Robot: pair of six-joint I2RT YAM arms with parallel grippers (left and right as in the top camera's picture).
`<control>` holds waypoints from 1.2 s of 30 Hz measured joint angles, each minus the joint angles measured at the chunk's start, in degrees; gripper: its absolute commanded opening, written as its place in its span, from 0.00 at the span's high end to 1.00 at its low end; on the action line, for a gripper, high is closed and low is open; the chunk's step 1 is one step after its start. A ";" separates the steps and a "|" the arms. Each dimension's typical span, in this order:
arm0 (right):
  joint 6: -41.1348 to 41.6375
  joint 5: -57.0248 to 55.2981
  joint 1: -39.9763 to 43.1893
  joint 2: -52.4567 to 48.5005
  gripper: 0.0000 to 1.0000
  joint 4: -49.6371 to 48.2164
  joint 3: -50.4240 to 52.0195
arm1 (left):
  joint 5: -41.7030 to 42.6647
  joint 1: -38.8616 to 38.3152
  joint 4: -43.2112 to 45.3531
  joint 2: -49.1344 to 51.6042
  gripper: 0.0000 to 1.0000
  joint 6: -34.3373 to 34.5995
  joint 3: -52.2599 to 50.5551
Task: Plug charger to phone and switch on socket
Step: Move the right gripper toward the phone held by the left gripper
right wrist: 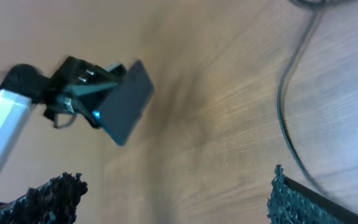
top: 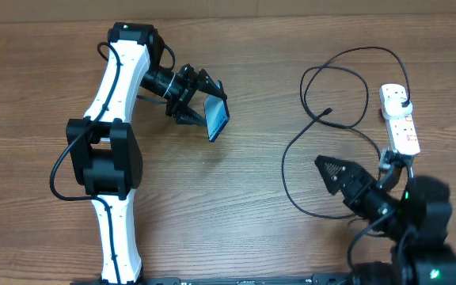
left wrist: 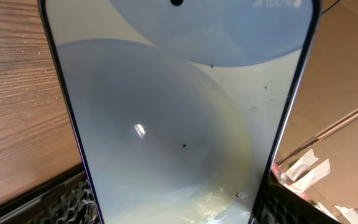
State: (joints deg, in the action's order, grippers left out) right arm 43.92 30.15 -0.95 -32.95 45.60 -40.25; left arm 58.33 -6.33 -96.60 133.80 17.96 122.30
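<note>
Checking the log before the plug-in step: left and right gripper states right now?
Left gripper: closed, holding the phone.
Right gripper: open, holding nothing.

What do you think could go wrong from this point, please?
1. The left pincer holds the phone tilted above the table, apparently by one end only. It may slip or twist when the connector is pushed in.
2. The charger has its small connector tip lying flat on the wood. The open right pincer may struggle to pick it up, or may snag the cable loops.
</note>
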 measured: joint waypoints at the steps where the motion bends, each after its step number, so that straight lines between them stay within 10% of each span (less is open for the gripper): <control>1: 0.00 0.61 -0.31 -3.10 0.00 2.69 -2.91 | 0.00 0.00 -0.04 0.00 0.29 0.00 0.00; 15: -5.55 15.58 -5.44 -26.71 0.00 -14.10 -10.12 | 4.00 0.00 -0.04 0.00 0.29 0.00 0.00; 36: -12.07 -30.08 -36.17 -26.47 0.00 -13.51 -10.12 | 12.46 0.00 -0.04 0.00 0.29 0.11 0.00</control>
State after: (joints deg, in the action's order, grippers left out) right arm 31.86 0.08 -37.12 -59.42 32.10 -50.37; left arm 70.78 -6.33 -96.64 133.80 18.06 122.30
